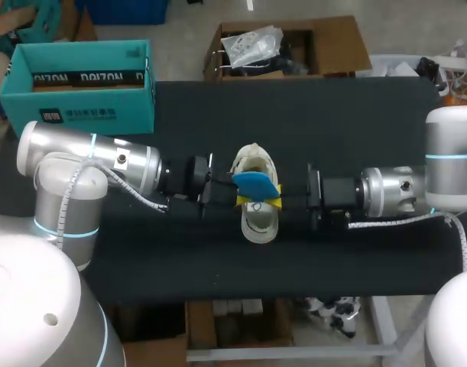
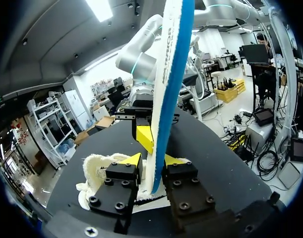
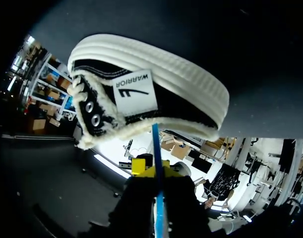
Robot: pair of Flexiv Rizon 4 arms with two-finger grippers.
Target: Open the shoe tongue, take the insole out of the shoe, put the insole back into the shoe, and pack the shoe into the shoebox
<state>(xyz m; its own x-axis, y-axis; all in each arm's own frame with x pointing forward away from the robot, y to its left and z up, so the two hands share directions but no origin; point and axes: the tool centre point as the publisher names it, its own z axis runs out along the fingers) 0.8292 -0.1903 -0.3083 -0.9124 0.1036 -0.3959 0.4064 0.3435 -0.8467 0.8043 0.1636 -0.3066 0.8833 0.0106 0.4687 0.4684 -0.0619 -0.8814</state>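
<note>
Over on the left, the teal shoebox [image 1: 88, 115] sits open at the far corner of the black table [image 1: 355, 122], well apart from the action. In comes the left arm [image 1: 103, 157] from that side, and its left gripper [image 1: 238, 200] is at the near edge of the blue insole [image 1: 256, 183]. The left wrist view settles it: the insole [image 2: 173, 64] stands upright on edge, white-backed and blue-faced, between the two yellow tips of the left gripper [image 2: 153, 161], jaws closing on it.

Centre table, the white shoe [image 1: 257, 222] lies directly beneath the insole, on the cloth. From the head camera its inside is mostly covered. The right wrist view opens it up, showing the shoe [image 3: 156, 64] with its black outer side, ribbed white sole and metal eyelets.

On the right, the right gripper [image 1: 277, 202] meets the insole's other edge, the right arm [image 1: 394, 191] stretching in behind it. Its own camera shows the insole [image 3: 155, 144] edge-on as a thin blue line running between the yellow tips of the right gripper [image 3: 152, 168], jaws narrow and closed on it.
</note>
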